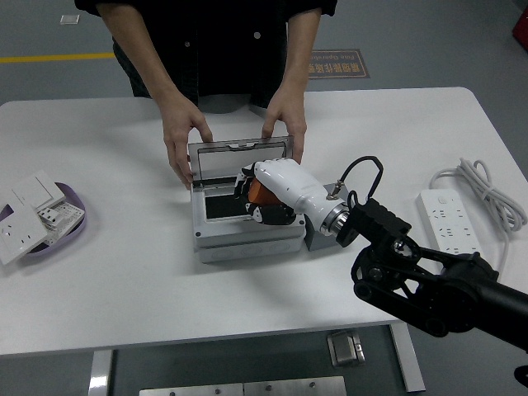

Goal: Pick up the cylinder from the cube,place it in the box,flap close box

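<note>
Item one: our right hand (276, 191), white-shelled with black fingers, reaches over the open grey metal box (244, 216), its fingers clamped on the orange cylinder (261, 193), which sits just above the box's dark interior. Item two: the dark grey cube (323, 235), touching the box's right side. Item three: a person's two hands (183, 147), gripping the raised glass-paned lid (239, 160) at both ends. Item four: a white power strip (456, 233) at right. Item five: white wall switches (26, 213) on a purple dish (76, 219) at left.
</note>
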Available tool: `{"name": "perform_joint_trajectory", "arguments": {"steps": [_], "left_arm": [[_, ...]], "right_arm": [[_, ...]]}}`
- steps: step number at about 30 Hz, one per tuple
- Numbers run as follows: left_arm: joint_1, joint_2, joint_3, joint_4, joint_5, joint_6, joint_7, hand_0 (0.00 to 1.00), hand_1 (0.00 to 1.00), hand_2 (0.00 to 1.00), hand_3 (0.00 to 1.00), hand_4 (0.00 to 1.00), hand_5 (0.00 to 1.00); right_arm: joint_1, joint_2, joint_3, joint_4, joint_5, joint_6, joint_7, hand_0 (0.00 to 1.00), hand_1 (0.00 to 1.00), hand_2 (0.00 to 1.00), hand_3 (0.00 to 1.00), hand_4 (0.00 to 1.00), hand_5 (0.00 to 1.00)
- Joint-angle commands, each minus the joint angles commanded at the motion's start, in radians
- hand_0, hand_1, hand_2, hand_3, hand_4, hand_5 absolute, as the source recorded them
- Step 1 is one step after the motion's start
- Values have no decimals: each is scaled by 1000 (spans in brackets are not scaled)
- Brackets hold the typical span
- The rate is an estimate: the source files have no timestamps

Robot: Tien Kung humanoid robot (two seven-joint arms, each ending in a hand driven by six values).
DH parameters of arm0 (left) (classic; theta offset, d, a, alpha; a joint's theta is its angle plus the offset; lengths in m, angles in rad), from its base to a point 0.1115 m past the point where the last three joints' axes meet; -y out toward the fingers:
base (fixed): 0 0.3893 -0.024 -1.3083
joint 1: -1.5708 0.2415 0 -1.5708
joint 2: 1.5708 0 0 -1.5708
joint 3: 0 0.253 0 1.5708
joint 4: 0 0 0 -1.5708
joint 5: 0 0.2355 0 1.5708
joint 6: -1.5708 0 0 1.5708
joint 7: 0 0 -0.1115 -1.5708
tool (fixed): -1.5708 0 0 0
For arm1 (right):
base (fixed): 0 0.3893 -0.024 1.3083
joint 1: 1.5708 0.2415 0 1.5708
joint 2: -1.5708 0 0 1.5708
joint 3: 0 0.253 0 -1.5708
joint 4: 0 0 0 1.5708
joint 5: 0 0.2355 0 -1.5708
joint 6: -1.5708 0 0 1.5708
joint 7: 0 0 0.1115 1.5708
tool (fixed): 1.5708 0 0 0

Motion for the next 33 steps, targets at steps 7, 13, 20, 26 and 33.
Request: {"name": "perform_joint_trajectory", "arguments": {"steps": [7, 13, 20, 26, 33], "left_arm": [[0, 0, 0, 0, 2, 0, 0, 610, 637, 627, 633, 684, 249], [-1, 0, 0, 0, 3, 0, 0, 610, 637, 627, 633, 685, 248], [-2, 1, 2, 0, 2, -1, -1, 610, 637, 627, 633, 684, 249], [-1, 1, 3, -1, 1, -1, -1, 609, 636, 627, 633, 684, 248], [-1, 0, 12, -2, -5, 0, -5, 610, 637, 627, 632, 684, 248]], "right_arm": [[19, 6, -25, -19, -26, 9, 1, 635, 606, 618, 645, 351, 7], [25, 10, -33, -38, -28, 10, 12, 726, 685, 687, 688, 434, 159], [25, 11, -35, -59, -18, 10, 35, 839, 739, 745, 778, 773, 303], [24, 14, -33, -73, -15, 11, 59, 852, 743, 749, 783, 851, 353], [19, 13, -26, -70, 9, -1, 74, 859, 747, 750, 790, 992, 425]]}}
